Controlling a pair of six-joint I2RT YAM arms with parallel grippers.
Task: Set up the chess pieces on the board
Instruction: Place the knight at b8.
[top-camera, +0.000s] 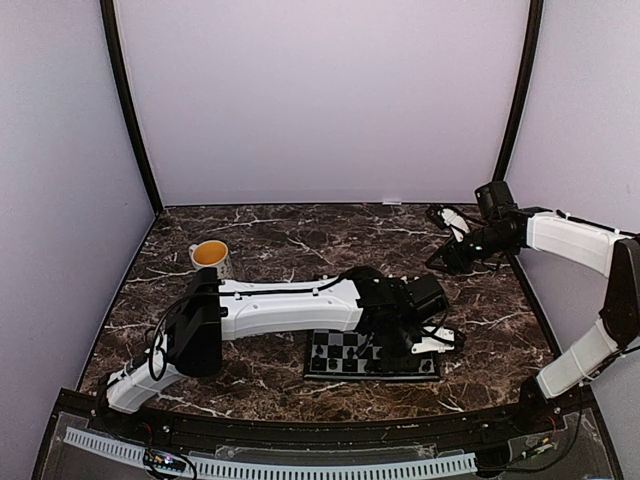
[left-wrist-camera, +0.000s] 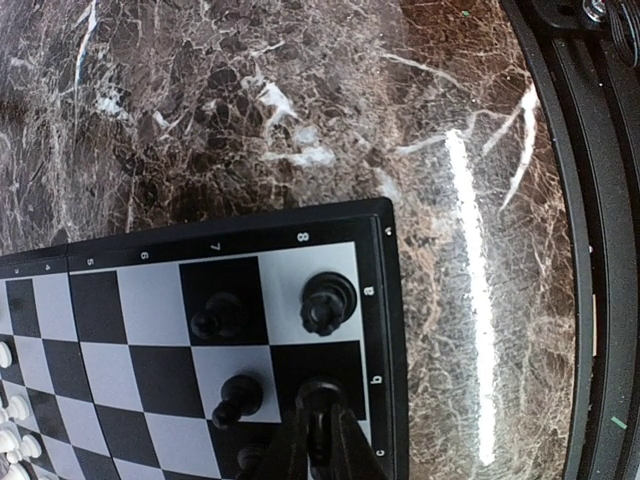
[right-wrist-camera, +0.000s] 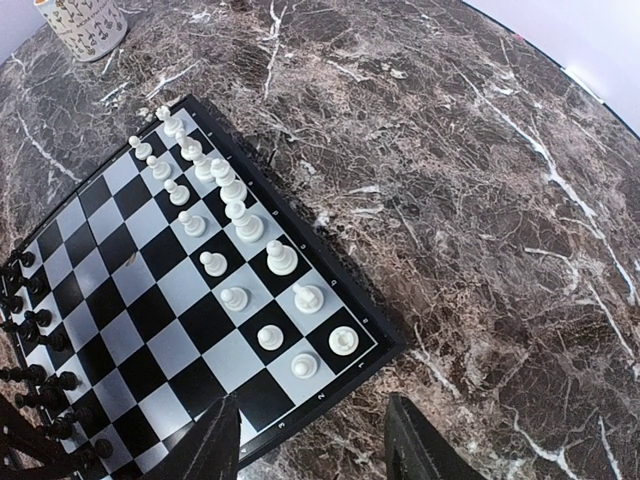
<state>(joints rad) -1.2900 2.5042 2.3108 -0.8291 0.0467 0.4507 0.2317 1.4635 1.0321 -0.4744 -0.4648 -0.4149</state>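
Chess pieces (right-wrist-camera: 281, 258) stand on the board (right-wrist-camera: 175, 345): white ranks lie just ahead of the released, empty right tool (right-wrist-camera: 312, 400), with black ones farther to its left. The left tool (left-wrist-camera: 320, 428) is clenched on a black piece (left-wrist-camera: 320, 392) standing near the board's corner. Marbled counter (left-wrist-camera: 250, 100) lies beyond.

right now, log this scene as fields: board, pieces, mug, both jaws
board: flat on the marbled tabletop
white pieces: two rows along one edge
black pieces: several at the opposite edge
mug: on the tabletop, off the board
left jaws: shut on a black piece near the board's corner
right jaws: open, empty, away from the board
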